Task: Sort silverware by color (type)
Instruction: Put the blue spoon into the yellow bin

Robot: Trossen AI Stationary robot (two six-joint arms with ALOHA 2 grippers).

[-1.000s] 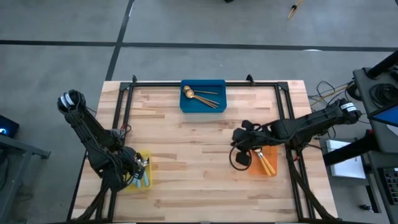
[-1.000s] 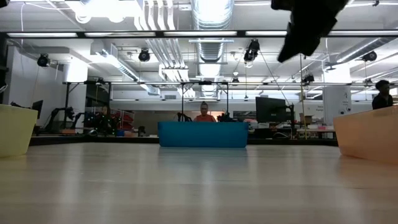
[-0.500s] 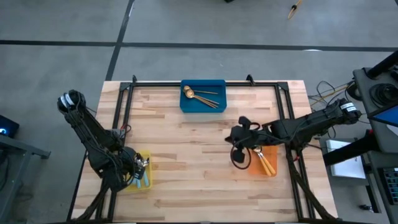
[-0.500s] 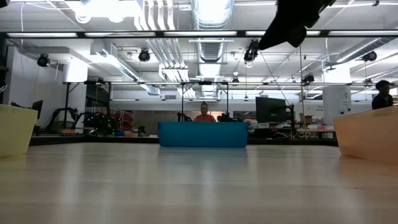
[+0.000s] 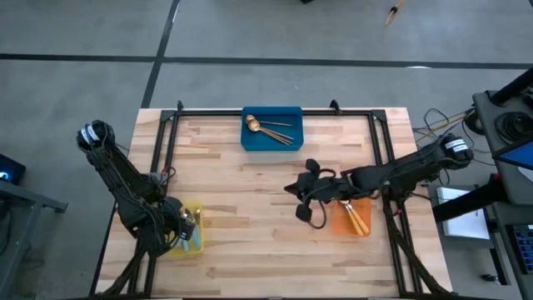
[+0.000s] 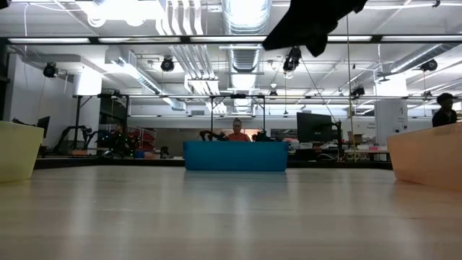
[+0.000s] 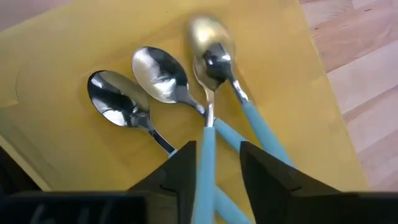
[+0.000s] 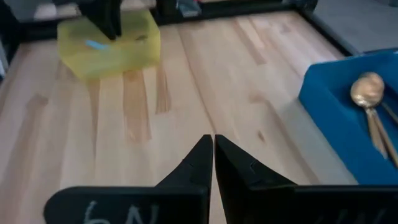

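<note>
Several spoons with silver bowls and light-blue handles (image 7: 158,78) lie in the yellow bin (image 5: 190,233) at the near left. My left gripper (image 7: 217,149) points down into that bin, fingers apart, with the handle of the top spoon (image 7: 206,155) between them. Gold spoons (image 5: 265,129) lie in the blue bin (image 5: 271,140) at the far edge. Orange-handled spoons (image 5: 356,217) lie in the orange bin (image 5: 346,223) at the right. My right gripper (image 5: 291,187) hangs shut and empty over the bare table middle, left of the orange bin. My left gripper stands with one finger (image 7: 186,168) right beside the top spoon's blue handle (image 7: 206,134) and the other finger a gap away. I cannot tell whether either finger touches the handle. The spoon's bowl (image 7: 214,62) rests on the other spoons in the bin.
A black frame (image 5: 275,112) runs along the table's far and side edges. Bare wood lies between the three bins. People (image 6: 237,131) show in the room beyond the table.
My right gripper has gone from over the orange bin toward the table's left, out above the bare middle, and has tipped up nearer to level. It has stayed shut.
</note>
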